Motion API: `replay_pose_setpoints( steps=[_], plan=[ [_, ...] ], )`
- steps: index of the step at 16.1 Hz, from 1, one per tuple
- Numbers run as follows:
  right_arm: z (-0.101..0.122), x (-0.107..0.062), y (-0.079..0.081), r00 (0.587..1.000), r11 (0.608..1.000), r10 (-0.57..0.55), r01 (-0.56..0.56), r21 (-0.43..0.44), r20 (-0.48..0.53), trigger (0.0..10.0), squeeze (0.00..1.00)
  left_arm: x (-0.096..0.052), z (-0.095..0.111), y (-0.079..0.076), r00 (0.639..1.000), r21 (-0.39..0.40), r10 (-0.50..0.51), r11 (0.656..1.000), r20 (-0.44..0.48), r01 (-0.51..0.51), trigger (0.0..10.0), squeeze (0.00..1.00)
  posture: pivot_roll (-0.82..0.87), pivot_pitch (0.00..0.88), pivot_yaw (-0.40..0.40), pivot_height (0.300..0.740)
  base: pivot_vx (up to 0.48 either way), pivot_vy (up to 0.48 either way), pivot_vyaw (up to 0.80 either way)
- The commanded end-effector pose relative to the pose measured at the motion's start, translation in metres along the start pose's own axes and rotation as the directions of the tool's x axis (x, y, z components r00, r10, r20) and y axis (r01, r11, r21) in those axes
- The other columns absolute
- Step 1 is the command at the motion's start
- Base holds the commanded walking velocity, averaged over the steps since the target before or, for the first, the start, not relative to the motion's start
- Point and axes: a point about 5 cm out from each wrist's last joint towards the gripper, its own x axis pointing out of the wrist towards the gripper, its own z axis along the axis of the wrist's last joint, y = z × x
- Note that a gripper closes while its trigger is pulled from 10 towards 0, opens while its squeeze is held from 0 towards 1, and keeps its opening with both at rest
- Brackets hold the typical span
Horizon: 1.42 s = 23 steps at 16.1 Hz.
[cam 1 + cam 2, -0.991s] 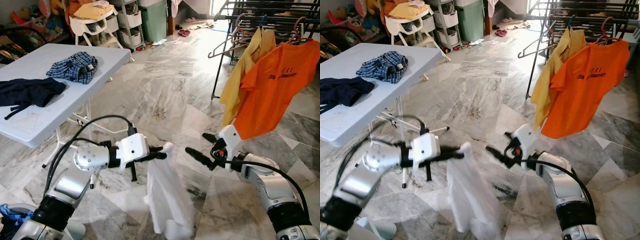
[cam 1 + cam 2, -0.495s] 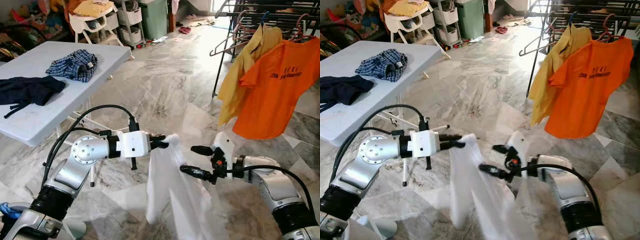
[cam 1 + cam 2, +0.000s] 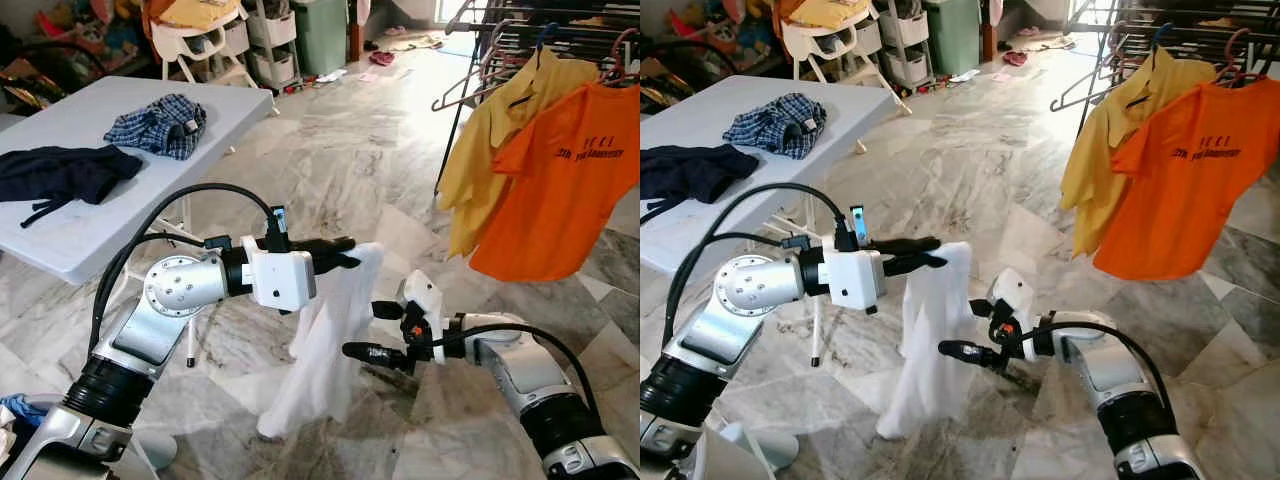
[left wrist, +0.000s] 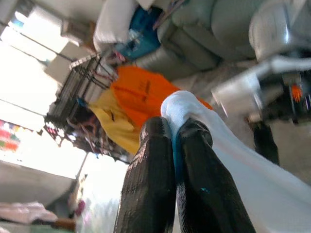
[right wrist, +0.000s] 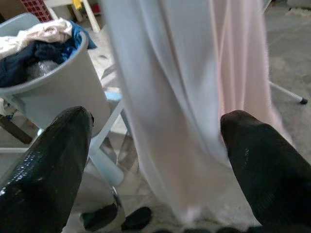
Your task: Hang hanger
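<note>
Two silver metal arms with round, screw-dotted joints and ribbed black cuffs end in white box-shaped wrist housings; looping black cables run along each. The left gripper (image 3: 345, 257) and right gripper (image 3: 366, 330) have long glossy black fingers (image 4: 155, 184); the right wrist bears orange marks

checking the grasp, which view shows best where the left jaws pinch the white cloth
The left wrist view: the left gripper is shut on the top edge of the white cloth, close up. The eye views show the cloth hanging full length; the right wrist view shows its lower folds between open jaws.
</note>
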Motion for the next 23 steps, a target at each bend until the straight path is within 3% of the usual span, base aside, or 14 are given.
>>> replay_pose_setpoints(
  steps=[1, 3, 5, 6, 7, 10, 13, 15, 16, 18, 20, 22, 23],
  plan=[
    [0.008, 0.005, -0.002, 1.000, 0.999, -0.001, 0.001, -0.043, 0.003, 10.0, 0.00, -0.005, 0.008, 0.010, 1.000, 0.038, 0.012, 0.999, 0.022, -0.013, 10.0, 0.00, 0.04, 0.042, 0.105, 0.740, 0.000, 0.000, 0.00],
    [0.008, 0.005, -0.005, 1.000, 0.999, -0.001, 0.001, -0.052, 0.000, 10.0, 0.00, -0.010, 0.010, 0.010, 1.000, 0.057, -0.005, 0.998, 0.019, 0.004, 10.0, 0.00, 0.05, 0.039, 0.106, 0.740, 0.000, 0.000, 0.00],
    [-0.001, 0.003, -0.012, 0.996, 0.993, -0.054, 0.047, -0.110, -0.070, 10.0, 0.00, -0.019, 0.005, 0.011, 1.000, 0.074, -0.015, 0.997, -0.019, 0.016, 10.0, 0.00, 0.06, 0.034, 0.107, 0.740, 0.000, 0.000, 0.00],
    [-0.006, 0.001, -0.014, 0.991, 0.988, -0.071, 0.055, -0.141, -0.111, 9.0, 0.00, -0.024, 0.004, 0.012, 0.999, 0.076, -0.011, 0.997, -0.033, 0.014, 10.0, 0.00, 0.06, 0.033, 0.107, 0.740, 0.000, 0.000, 0.00],
    [-0.011, -0.001, -0.015, 0.987, 0.987, -0.076, 0.054, -0.153, -0.142, 0.0, 0.00, -0.025, 0.003, 0.013, 0.999, 0.076, -0.009, 0.997, -0.037, 0.011, 10.0, 0.00, 0.06, 0.031, 0.104, 0.740, 0.000, 0.000, 0.00],
    [-0.039, -0.013, -0.014, 0.951, 0.983, -0.078, 0.023, -0.184, -0.299, 0.0, 0.00, -0.027, 0.002, 0.016, 0.999, 0.082, 0.009, 0.997, -0.051, -0.005, 10.0, 0.00, 0.06, 0.031, 0.102, 0.740, 0.000, 0.000, 0.00],
    [-0.054, -0.021, -0.014, 0.935, 0.981, -0.106, 0.042, -0.189, -0.340, 0.0, 0.00, -0.027, 0.002, 0.018, 0.998, 0.085, 0.019, 0.996, -0.053, -0.015, 10.0, 0.00, 0.05, 0.034, 0.100, 0.740, 0.000, 0.000, 0.00],
    [-0.057, -0.028, -0.020, 0.920, 0.967, -0.188, 0.112, -0.227, -0.343, 0.0, 0.00, -0.027, -0.001, 0.016, 0.998, 0.076, 0.024, 0.997, -0.062, -0.019, 10.0, 0.00, 0.05, 0.037, 0.100, 0.740, 0.000, 0.000, 0.00],
    [-0.058, -0.035, -0.026, 0.894, 0.941, -0.279, 0.180, -0.287, -0.351, 0.0, 0.00, -0.028, -0.003, 0.014, 0.997, 0.073, 0.025, 0.997, -0.074, -0.019, 10.0, 0.00, 0.05, 0.038, 0.099, 0.740, 0.000, 0.000, 0.00],
    [-0.055, -0.043, -0.036, 0.858, 0.896, -0.405, 0.304, -0.323, -0.316, 0.0, 0.00, -0.029, -0.005, 0.012, 0.996, 0.070, 0.031, 0.997, -0.084, -0.025, 10.0, 0.00, 0.05, 0.038, 0.097, 0.740, 0.000, 0.000, 0.00],
    [-0.047, -0.051, -0.049, 0.777, 0.792, -0.597, 0.529, -0.305, -0.199, 0.0, 0.00, -0.031, -0.010, 0.007, 0.993, 0.051, 0.051, 0.998, -0.109, -0.045, 10.0, 0.00, 0.04, 0.038, 0.094, 0.740, 0.000, 0.000, 0.00],
    [-0.041, -0.056, -0.053, 0.721, 0.720, -0.683, 0.638, -0.274, -0.115, 0.0, 0.00, -0.034, -0.015, 0.002, 0.990, 0.037, 0.060, 0.998, -0.125, -0.056, 10.0, 0.00, 0.04, 0.037, 0.094, 0.740, 0.000, 0.000, 0.00],
    [-0.039, -0.059, -0.057, 0.664, 0.658, -0.744, 0.712, -0.244, -0.069, 0.0, 0.00, -0.035, -0.017, -0.001, 0.988, 0.039, 0.081, 0.996, -0.133, -0.077, 10.0, 0.00, 0.03, 0.038, 0.093, 0.740, 0.000, 0.000, 0.00]
  ],
)
